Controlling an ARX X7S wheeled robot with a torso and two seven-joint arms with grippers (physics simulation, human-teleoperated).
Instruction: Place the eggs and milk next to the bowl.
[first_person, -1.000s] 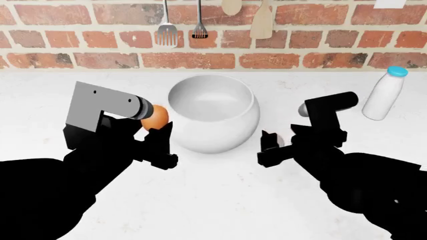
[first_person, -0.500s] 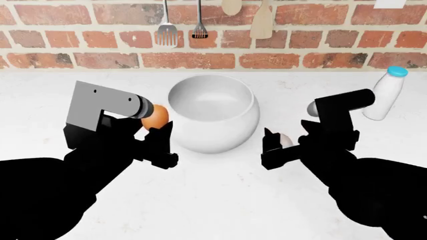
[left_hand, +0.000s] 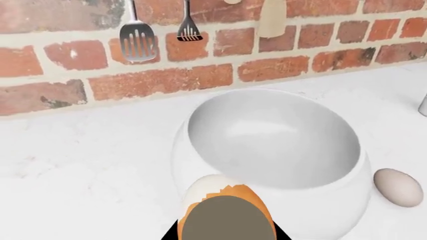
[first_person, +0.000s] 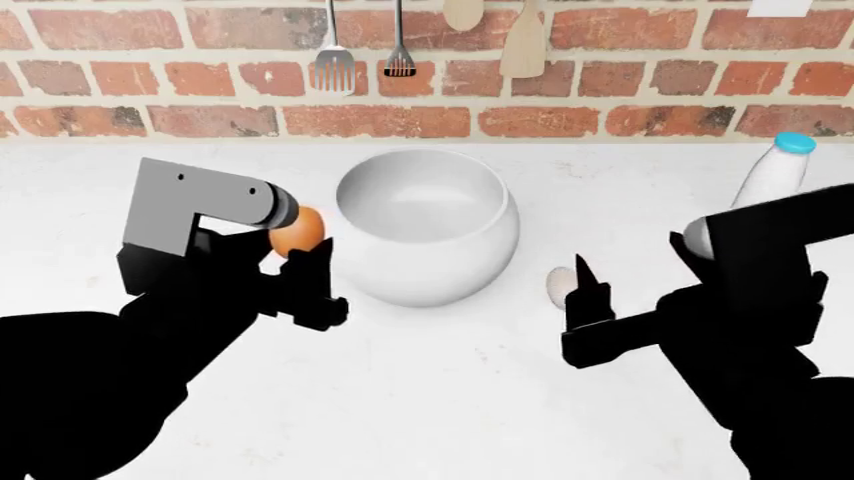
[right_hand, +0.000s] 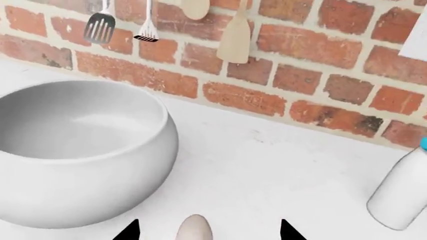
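The large white bowl (first_person: 427, 225) stands mid-counter; it also shows in the left wrist view (left_hand: 273, 145) and the right wrist view (right_hand: 73, 150). My left gripper (first_person: 304, 262) is shut on the orange-brown egg (first_person: 296, 228), held just left of the bowl; the egg fills the near part of the left wrist view (left_hand: 227, 212). The pale egg (first_person: 561, 287) lies on the counter right of the bowl, also seen in both wrist views (right_hand: 194, 230) (left_hand: 398, 187). My right gripper (first_person: 587, 300) is open, its jaws apart in front of and to the right of the pale egg. The milk bottle (first_person: 777, 170) stands far right, partly behind my right arm.
A brick wall (first_person: 601, 70) runs along the back of the white counter (first_person: 441, 400), with a spatula (first_person: 332, 65), a whisk-like tool (first_person: 399, 62) and wooden spoons (first_person: 525, 45) hanging above the bowl.
My right gripper has drawn back and to the right, away from the pale egg, which stays on the counter beside the bowl. My left gripper with the orange egg shifted slightly left.
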